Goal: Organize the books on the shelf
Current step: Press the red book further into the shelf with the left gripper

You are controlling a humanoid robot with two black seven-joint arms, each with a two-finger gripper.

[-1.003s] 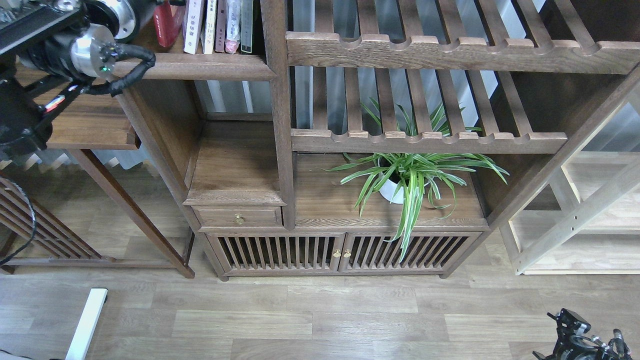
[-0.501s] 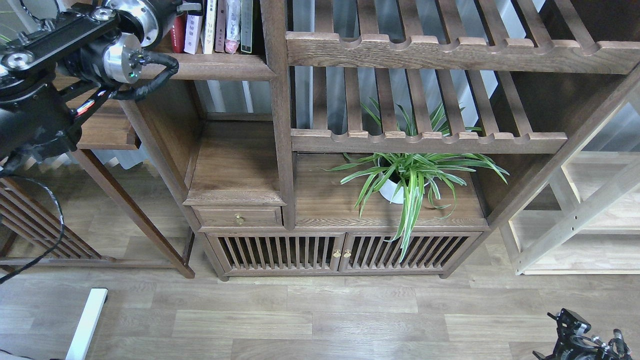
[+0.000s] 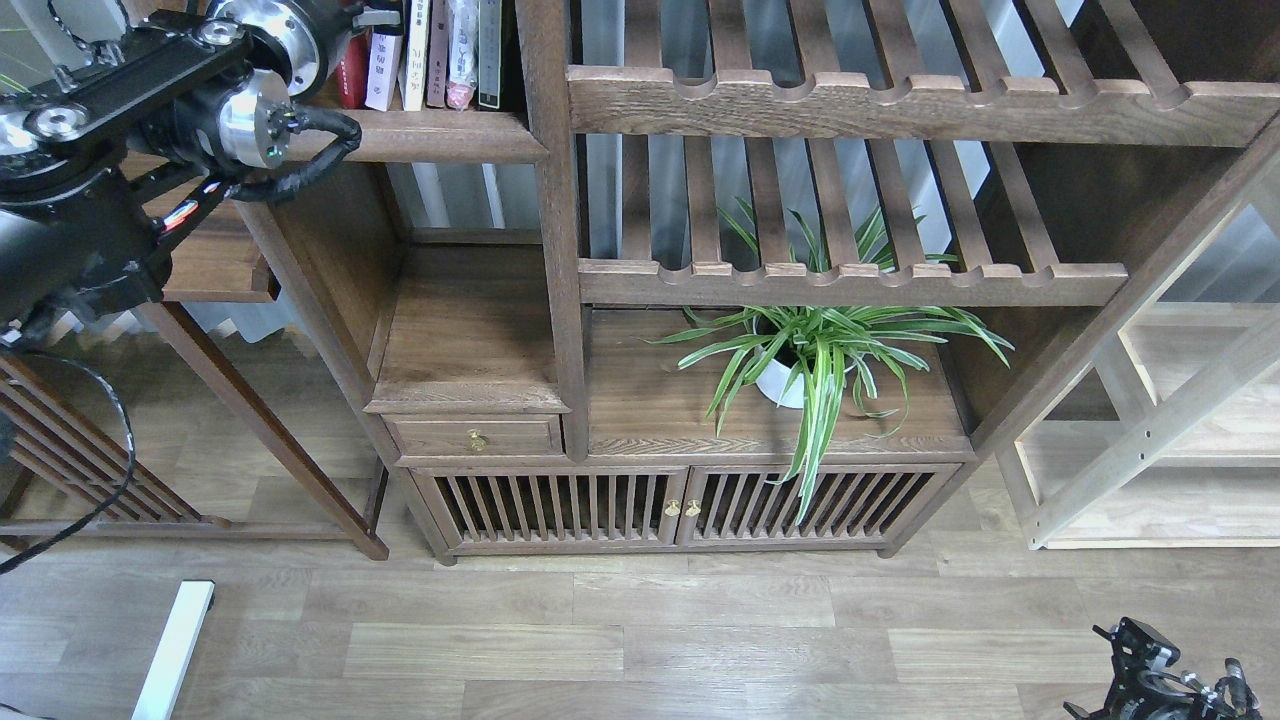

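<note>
Thin books point(image 3: 420, 55) stand upright, spines outward, on the dark moulded shelf point(image 3: 440, 135). Left gripper point(image 3: 345, 30) reaches them; its fingers' state cannot be told.

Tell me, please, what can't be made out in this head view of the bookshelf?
- Left hand: mostly cut off by the top edge, so open or shut is unclear.
- Books: tops cropped by the top edge; the red one is partly behind the arm.
- Right hand: cut off at the bottom edge.
</note>
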